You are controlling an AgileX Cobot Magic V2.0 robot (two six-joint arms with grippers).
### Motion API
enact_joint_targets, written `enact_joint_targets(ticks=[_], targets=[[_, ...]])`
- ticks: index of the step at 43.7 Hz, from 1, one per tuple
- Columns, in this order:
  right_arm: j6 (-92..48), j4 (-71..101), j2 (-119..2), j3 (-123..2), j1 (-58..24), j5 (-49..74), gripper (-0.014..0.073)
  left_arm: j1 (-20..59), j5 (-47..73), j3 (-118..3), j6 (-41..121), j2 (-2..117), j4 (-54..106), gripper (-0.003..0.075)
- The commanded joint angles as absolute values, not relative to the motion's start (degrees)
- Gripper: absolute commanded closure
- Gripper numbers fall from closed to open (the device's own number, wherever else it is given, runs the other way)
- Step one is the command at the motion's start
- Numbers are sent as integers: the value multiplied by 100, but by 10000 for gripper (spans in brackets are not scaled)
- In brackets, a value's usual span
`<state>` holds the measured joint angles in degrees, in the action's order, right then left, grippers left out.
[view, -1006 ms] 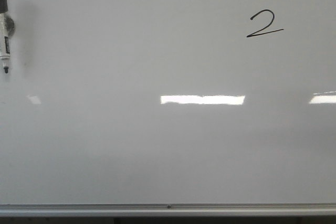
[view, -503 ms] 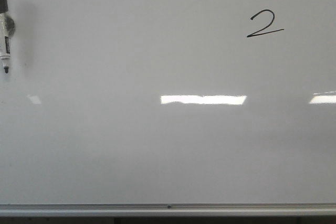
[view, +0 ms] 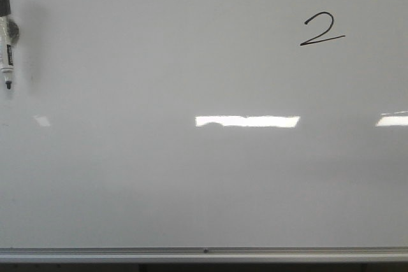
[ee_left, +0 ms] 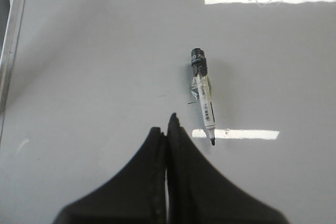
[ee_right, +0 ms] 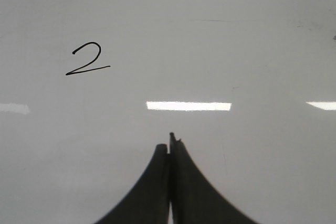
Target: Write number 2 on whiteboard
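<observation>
- Both claws are pressed shut with nothing between their fingers: the left gripper (ee_left: 167, 124) shows two black fingers meeting at a narrow tip, and the right gripper (ee_right: 170, 142) looks the same in its own wrist view.
- In the front view, the number 2 (view: 322, 28) sits in the upper right part of the whiteboard (view: 191, 183), drawn in thin black line with a small curled top and a long base stroke slanting up to the right.
- From the right wrist camera the number 2 (ee_right: 86, 59) appears well apart from the closed fingertips, with bare board between them.
- Nothing lies across the digit; its strokes read clean and unbroken.
- Bright rectangular light reflections (view: 247, 121) cross the board below the digit, clear of it.
- Far from the digit, at the left edge of the front view, a marker (view: 7, 42) rests against the board, dark cap up and tip down.
- In the left wrist view the marker (ee_left: 203, 98) lies just beside the left fingertips, not touching them.
- A thin silver frame edge (view: 204, 253) runs along the bottom of the whiteboard.
</observation>
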<state>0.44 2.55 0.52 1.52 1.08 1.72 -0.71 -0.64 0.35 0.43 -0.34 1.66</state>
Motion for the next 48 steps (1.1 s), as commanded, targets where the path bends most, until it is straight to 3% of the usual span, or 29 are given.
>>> enact_joint_targets(ticks=[1, 48], targets=[[-358, 486, 176, 67, 108, -337, 662, -32, -544, 65, 43, -120, 162, 741], [-204, 418, 176, 67, 108, -498, 662, -32, -544, 65, 43, -120, 162, 741]])
